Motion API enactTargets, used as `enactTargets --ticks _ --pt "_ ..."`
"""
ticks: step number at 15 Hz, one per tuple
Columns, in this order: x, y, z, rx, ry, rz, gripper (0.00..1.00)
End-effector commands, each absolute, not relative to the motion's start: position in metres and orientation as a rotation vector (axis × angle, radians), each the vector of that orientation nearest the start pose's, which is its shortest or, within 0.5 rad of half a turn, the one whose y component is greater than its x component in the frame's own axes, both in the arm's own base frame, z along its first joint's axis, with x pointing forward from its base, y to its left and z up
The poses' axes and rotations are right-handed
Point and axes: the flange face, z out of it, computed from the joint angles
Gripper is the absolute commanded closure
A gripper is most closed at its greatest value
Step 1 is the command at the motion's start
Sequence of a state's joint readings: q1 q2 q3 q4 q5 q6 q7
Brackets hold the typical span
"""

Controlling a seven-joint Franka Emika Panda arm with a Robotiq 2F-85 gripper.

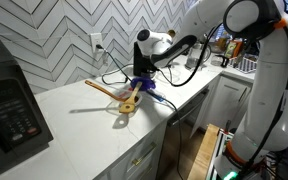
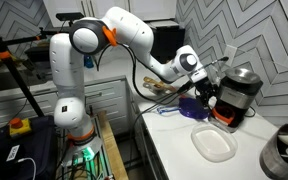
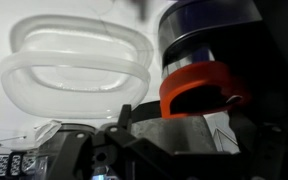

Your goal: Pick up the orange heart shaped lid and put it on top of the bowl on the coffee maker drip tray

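My gripper [image 2: 208,95] hangs close beside the black coffee maker [image 2: 240,92] at the back of the counter. In the wrist view the orange heart-shaped lid [image 3: 196,88] sits beyond my jaws [image 3: 179,115], which are open, on the coffee maker's base, beside the dark blue-purple bowl [image 3: 209,30]. A blue-purple shape that looks like the bowl [image 2: 191,106] shows under the gripper in both exterior views [image 1: 145,88]. In an exterior view my gripper [image 1: 144,76] hides the lid and most of the coffee maker.
A white shallow dish [image 2: 214,143] lies on the counter near the coffee maker, also in the wrist view [image 3: 74,60]. A tan wooden spoon [image 1: 106,88] and round wooden piece [image 1: 127,108] lie nearby. A big black boxy appliance [image 1: 9,100] and a metal pot [image 2: 284,155] stand apart.
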State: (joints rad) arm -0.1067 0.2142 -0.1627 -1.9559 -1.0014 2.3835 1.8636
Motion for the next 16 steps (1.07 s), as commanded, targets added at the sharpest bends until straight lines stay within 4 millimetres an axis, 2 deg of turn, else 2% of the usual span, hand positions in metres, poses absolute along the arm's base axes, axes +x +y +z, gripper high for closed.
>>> enactTargets --ticks 1,2,4,5,7,9,13,14,16 --pt "0.561 -0.168 0.41 -2.611 2.246 -1.287 0.0" --pt "0.552 -0.168 0.412 -2.659 2.252 -1.311 0.0" --pt "0.533 -0.161 0.414 -2.808 2.155 -1.268 0.0" --pt "0.522 -0.153 0.415 -2.896 2.02 -1.216 0.0" --pt "0.505 -0.142 0.421 -2.978 1.858 -1.144 0.0" --pt "0.49 -0.129 0.43 -3.026 1.686 -1.115 0.0" --pt "0.458 -0.122 0.468 -2.964 1.357 -1.221 0.0" --pt "0.488 -0.123 0.456 -2.99 1.479 -1.202 0.0" --pt "0.481 -0.124 0.467 -2.974 1.462 -1.23 0.0"
